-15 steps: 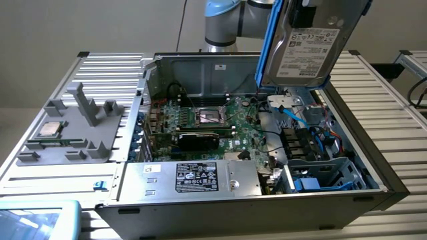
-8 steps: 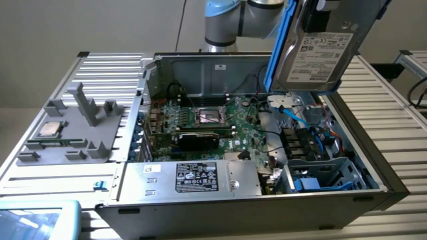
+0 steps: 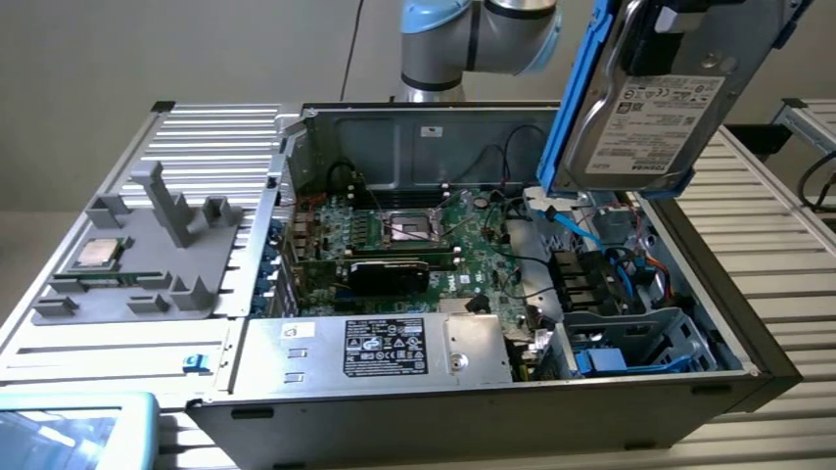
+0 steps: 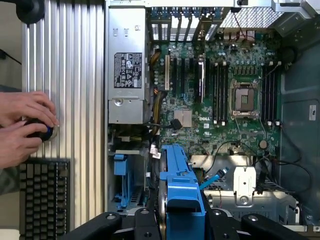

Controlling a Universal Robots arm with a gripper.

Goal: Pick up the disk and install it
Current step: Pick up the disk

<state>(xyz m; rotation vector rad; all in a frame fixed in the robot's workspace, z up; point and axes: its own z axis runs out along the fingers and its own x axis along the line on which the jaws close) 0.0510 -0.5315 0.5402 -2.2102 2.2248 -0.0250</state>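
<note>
The disk (image 3: 647, 117), a silver-grey drive with a white label in a blue carrier, hangs upright and slightly tilted above the right end of the open computer case (image 3: 731, 333), well clear of it. My gripper (image 3: 699, 15) is shut on its upper edge. In the wrist view the disk (image 4: 180, 175) appears edge-on as a blue rail between my gripper (image 4: 182, 217) fingers (image 4: 145, 220), over the grey drive cage (image 4: 125, 185). That drive cage (image 3: 627, 338), with its blue parts, sits in the case's front corner at the exterior view's right.
Inside the case lie the motherboard (image 3: 418, 245), loose blue and black cables (image 3: 588, 235) and a silver power supply with a black label (image 3: 386, 348). A grey fixture holding a small chip (image 3: 98, 253) stands at the exterior view's left. A person's hands (image 4: 22, 127) rest beside a keyboard (image 4: 42, 195).
</note>
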